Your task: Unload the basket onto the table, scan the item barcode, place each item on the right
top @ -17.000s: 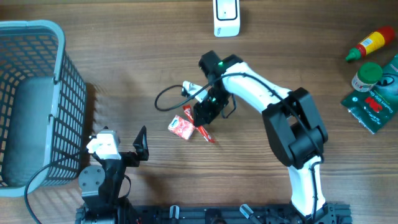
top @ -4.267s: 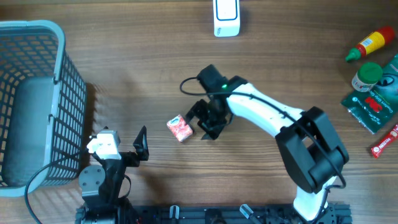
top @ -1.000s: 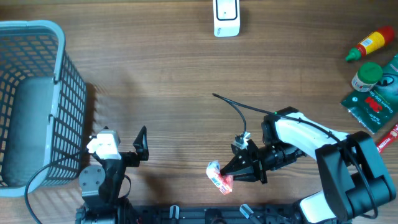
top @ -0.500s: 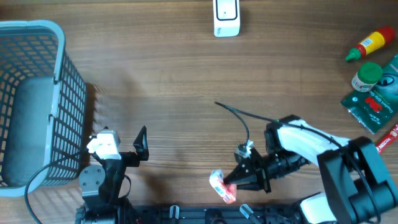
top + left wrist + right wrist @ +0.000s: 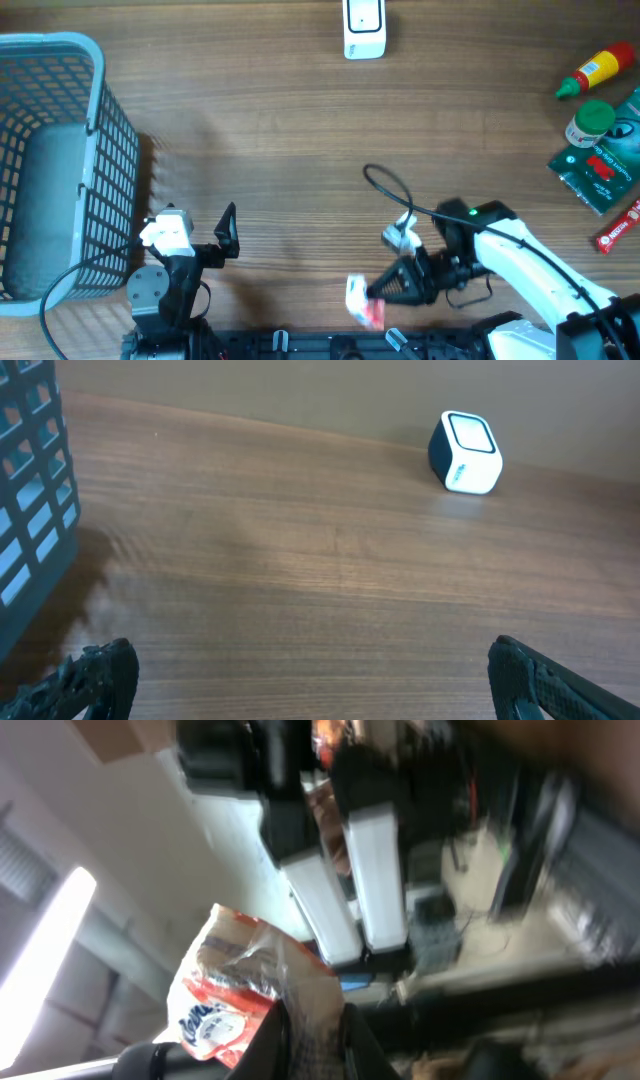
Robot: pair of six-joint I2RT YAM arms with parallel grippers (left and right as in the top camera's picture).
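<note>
The item, a small red-and-white plastic packet (image 5: pixel 361 300), hangs over the table's front edge with my right gripper (image 5: pixel 376 293) shut on it. The right wrist view shows the packet (image 5: pixel 232 988) tilted up against a blurred room, its crinkled edge pinched in the right gripper (image 5: pixel 312 1032). No barcode is readable. The white scanner (image 5: pixel 363 27) stands at the far middle of the table, and also shows as the scanner (image 5: pixel 466 452) in the left wrist view. My left gripper (image 5: pixel 310 665) stands wide open over bare wood at the front left, left gripper (image 5: pixel 207 235) empty.
A grey wire basket (image 5: pixel 62 46) fills the left side, with its wall (image 5: pixel 28 510) close to my left gripper. At the right edge lie a ketchup bottle (image 5: pixel 596 70), a green-lidded jar (image 5: pixel 591 121), a green packet (image 5: pixel 602 166) and a red stick (image 5: pixel 620 226). A black cable (image 5: pixel 386 186) loops behind the right arm.
The right arm has carried the packet nearer the front edge and slightly right, turning its wrist. The left arm has not moved.
</note>
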